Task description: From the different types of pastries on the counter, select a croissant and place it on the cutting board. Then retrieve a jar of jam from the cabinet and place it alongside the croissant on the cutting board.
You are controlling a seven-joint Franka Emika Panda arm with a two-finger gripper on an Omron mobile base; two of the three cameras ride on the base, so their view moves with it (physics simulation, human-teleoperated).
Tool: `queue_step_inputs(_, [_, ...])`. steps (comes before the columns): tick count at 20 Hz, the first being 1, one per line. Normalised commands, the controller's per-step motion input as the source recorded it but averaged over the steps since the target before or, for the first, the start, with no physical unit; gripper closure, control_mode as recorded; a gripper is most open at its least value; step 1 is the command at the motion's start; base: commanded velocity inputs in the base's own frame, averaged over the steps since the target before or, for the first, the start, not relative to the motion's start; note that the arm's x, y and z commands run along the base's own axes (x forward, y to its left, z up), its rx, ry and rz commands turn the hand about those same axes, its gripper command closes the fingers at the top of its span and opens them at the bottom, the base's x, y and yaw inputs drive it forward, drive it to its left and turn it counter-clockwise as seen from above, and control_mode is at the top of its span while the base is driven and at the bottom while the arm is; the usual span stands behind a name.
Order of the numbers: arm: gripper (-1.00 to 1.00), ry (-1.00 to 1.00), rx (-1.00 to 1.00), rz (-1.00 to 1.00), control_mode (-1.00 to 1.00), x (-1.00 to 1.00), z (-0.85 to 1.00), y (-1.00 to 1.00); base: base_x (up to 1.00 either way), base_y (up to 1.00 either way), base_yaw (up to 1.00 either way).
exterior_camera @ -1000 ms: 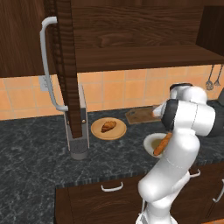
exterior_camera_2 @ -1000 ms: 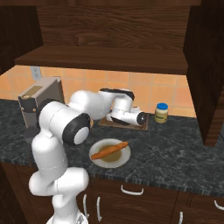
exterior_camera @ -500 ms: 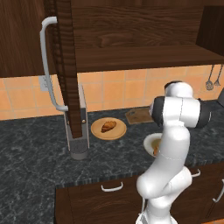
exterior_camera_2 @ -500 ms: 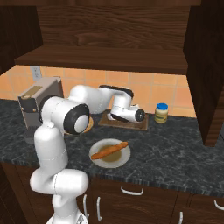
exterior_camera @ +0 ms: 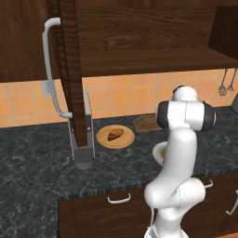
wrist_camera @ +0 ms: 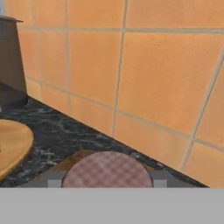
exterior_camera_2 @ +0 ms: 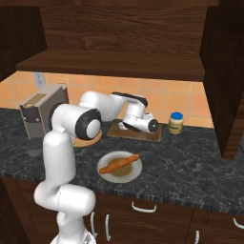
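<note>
Jam is kept in one small round jar (wrist_camera: pixel 107 169), seen from above as a pink checked lid in the hand view. The jar is pinched between the two grey finger tips of the gripper (wrist_camera: pixel 107 181), which is closed on it from both sides. It is held low over one flat dark brown wooden cutting board (exterior_camera_2: pixel 136 135), close to the wall of orange square tiles (wrist_camera: pixel 153 78). It cannot be told if the jar touches the board.

One small plump brown croissant (exterior_camera: pixel 115 134) with darker ridges is seen on one round tan wooden plate (exterior_camera: pixel 103 141), just beside the board and not on it. One long thin orange-brown stick-shaped bread (exterior_camera_2: pixel 119 163) is laid across one pale round dish (exterior_camera_2: pixel 138 171), nearer the front edge of the dark speckled stone counter (exterior_camera: pixel 37 167). One pale yellowish jar with a blue lid (exterior_camera_2: pixel 176 123) is stood upright near the far end of the board, apart from it.

One grey boxy machine (exterior_camera_2: pixel 43 108) is set on the counter on the other side of the wooden plate. One dark brown wood-grain cabinet door (exterior_camera: pixel 69 69) is swung open, with one long pale bent bar handle (exterior_camera: pixel 50 69) on it. Two thin grey kitchen tools (exterior_camera: pixel 225 83) are hung on the tiles.
</note>
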Motion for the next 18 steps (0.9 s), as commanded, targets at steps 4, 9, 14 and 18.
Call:
queue_step_inputs(4, [1.00,-0.02,0.00,0.00,-1.00,0.03,-0.43,0.00,0.00,0.00,0.00])
queue_step_inputs(9, [1.00,-0.11,0.00,0.00,-1.00,0.36,-0.15,0.04,0.00,0.00,0.00])
queue_step_inputs(14, [1.00,-0.09,0.00,0.00,-1.00,0.43,-0.16,0.02,0.00,0.00,0.00])
queue_step_inputs(18, [1.00,0.05,0.00,0.00,-1.00,0.21,-0.39,0.00,0.00,0.00,0.00])
